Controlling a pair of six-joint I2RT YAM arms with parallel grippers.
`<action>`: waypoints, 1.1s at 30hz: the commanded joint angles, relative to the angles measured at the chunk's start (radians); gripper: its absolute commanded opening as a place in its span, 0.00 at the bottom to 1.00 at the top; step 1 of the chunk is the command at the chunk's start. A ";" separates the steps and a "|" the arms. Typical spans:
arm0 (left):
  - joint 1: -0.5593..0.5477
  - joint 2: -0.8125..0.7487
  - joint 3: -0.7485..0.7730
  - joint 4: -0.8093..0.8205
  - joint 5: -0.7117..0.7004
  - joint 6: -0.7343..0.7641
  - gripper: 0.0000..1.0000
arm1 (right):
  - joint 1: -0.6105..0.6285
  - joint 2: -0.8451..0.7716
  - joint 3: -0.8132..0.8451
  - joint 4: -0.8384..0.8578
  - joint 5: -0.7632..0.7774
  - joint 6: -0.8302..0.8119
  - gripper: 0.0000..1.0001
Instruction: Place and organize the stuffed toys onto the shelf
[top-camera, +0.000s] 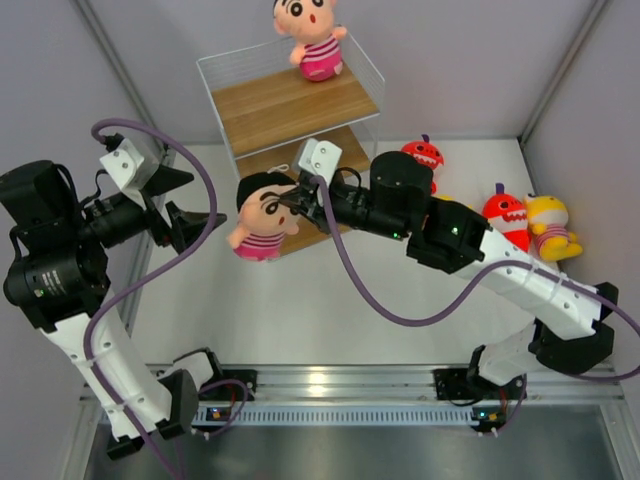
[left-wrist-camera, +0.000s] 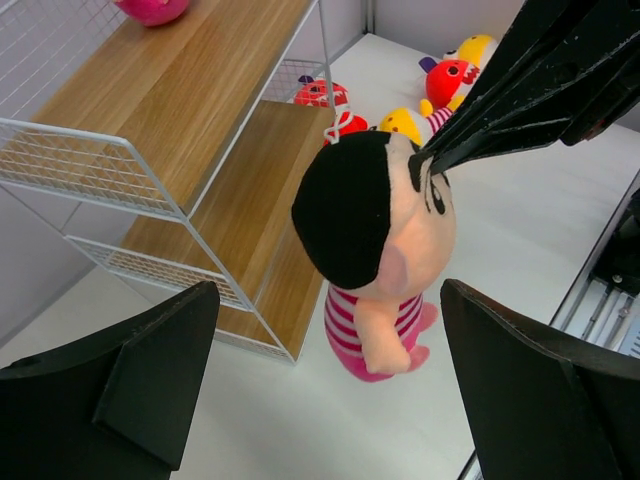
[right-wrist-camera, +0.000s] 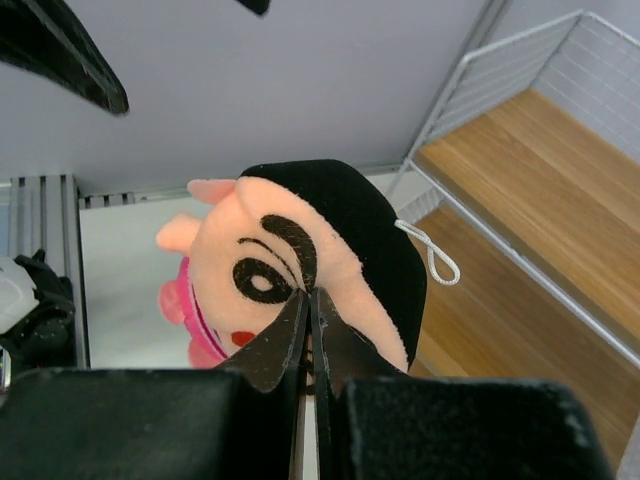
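My right gripper (top-camera: 295, 203) is shut on the face of a boy doll (top-camera: 262, 226) with black hair and a pink striped outfit, and holds it in the air in front of the shelf (top-camera: 290, 105). The right wrist view shows the fingertips (right-wrist-camera: 298, 318) pinching the fabric by the doll's eyebrow (right-wrist-camera: 290, 245). My left gripper (top-camera: 200, 197) is open, just left of the doll, which hangs between its fingers (left-wrist-camera: 150, 380) in the left wrist view (left-wrist-camera: 375, 230). A second boy doll (top-camera: 315, 40) stands on the top board.
Two red sharks (top-camera: 424, 155) (top-camera: 506, 212) and a yellow doll (top-camera: 548, 225) lie on the table right of the shelf. Another yellow doll (left-wrist-camera: 405, 122) shows by the shelf's lower board (left-wrist-camera: 265, 200). The right arm crosses over the middle board.
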 joint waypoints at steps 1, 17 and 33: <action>0.008 -0.001 -0.019 -0.155 0.072 0.025 0.99 | 0.042 0.046 0.121 0.084 0.011 -0.014 0.00; 0.008 0.041 -0.063 -0.161 0.079 0.093 0.98 | 0.074 0.169 0.273 0.154 -0.090 -0.050 0.00; 0.008 0.042 -0.034 -0.163 0.210 0.101 0.00 | 0.082 0.175 0.311 0.195 -0.094 -0.029 0.00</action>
